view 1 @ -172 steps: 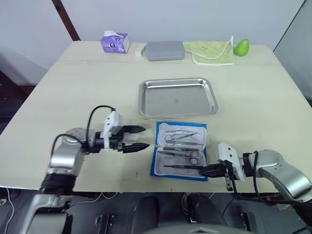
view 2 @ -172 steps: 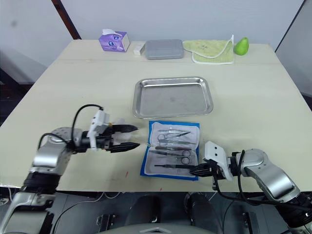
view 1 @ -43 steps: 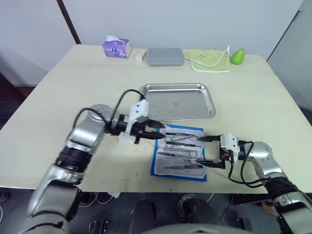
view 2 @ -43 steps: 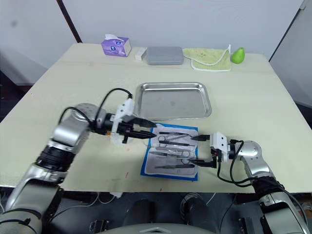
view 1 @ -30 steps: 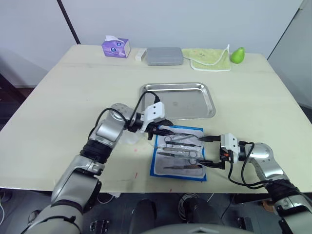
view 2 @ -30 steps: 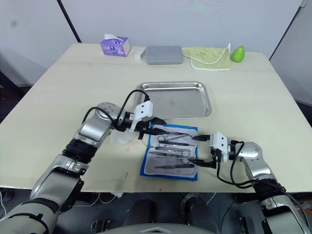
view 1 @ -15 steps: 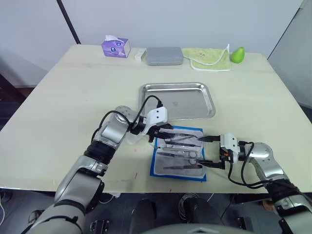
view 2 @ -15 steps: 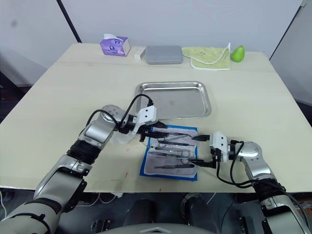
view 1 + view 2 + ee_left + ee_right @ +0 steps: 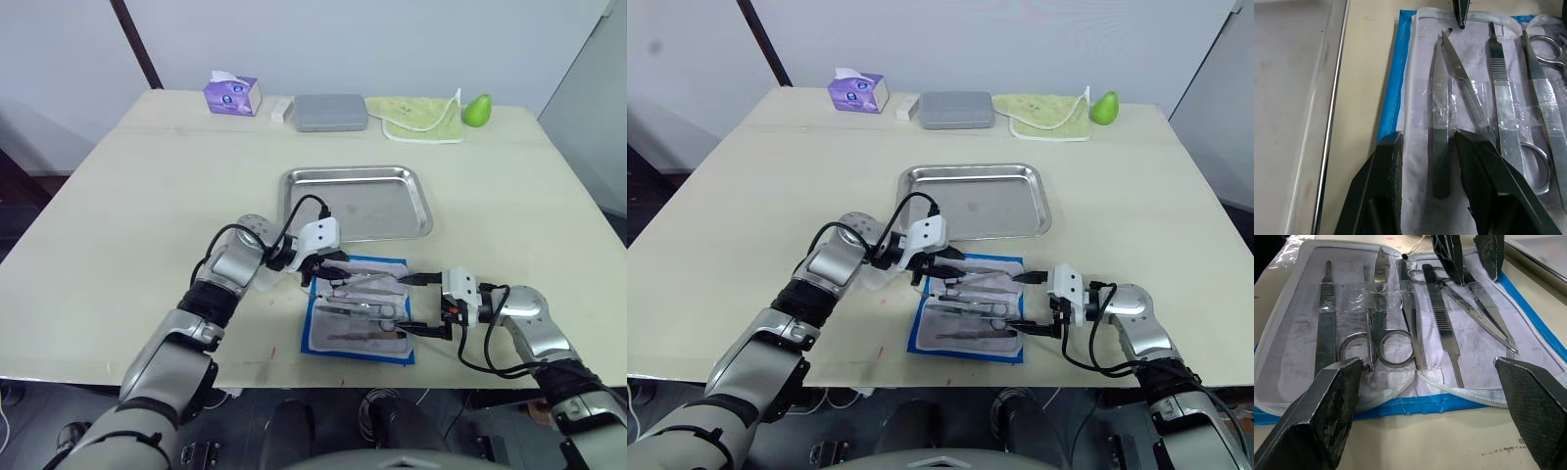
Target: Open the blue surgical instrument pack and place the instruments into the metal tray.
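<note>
Our left tool [image 9: 336,270] sits low over the tray-side end of the blue surgical instrument pack [image 9: 361,310], which lies unfolded on the counter [image 9: 147,196] just in front of the metal tray [image 9: 357,202]. Its fingers [image 9: 1383,181] are slightly parted around a slim tweezer-like piece among the instruments [image 9: 1400,323]; we cannot tell whether they touch it. Our right tool [image 9: 423,305] is spread wide and empty at the pack's right edge. A grey case [image 9: 331,112] lies well behind.
</note>
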